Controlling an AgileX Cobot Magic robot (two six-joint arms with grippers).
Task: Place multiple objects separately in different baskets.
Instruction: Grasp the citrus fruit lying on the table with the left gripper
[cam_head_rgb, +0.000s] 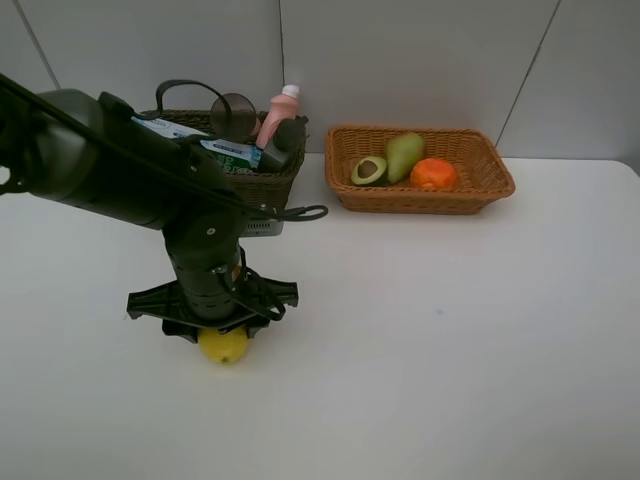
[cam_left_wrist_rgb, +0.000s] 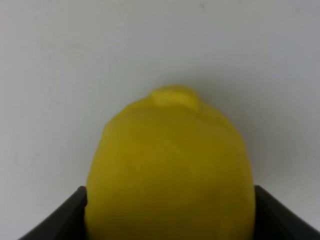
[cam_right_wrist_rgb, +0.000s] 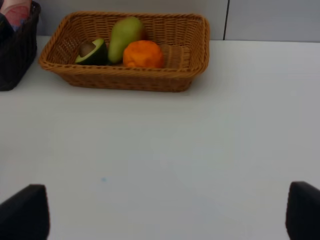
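Left gripper (cam_head_rgb: 222, 335): jaws flanked the yellow lemon (cam_head_rgb: 223, 345) on the table (cam_head_rgb: 450, 330), clamping undeterminable. Right gripper (cam_right_wrist_rgb: 165, 210): stood apart.

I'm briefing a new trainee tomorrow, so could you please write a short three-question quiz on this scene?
1. True or false: the lemon lies in the tan basket.
2. Which fruit lies between the avocado half and the orange? A pear, B banana, C apple.
3. Fill in: the pink bottle stands in the ___ basket.

Key: 1 false, it lies on the table between the left gripper's jaws; 2 A; 3 dark.
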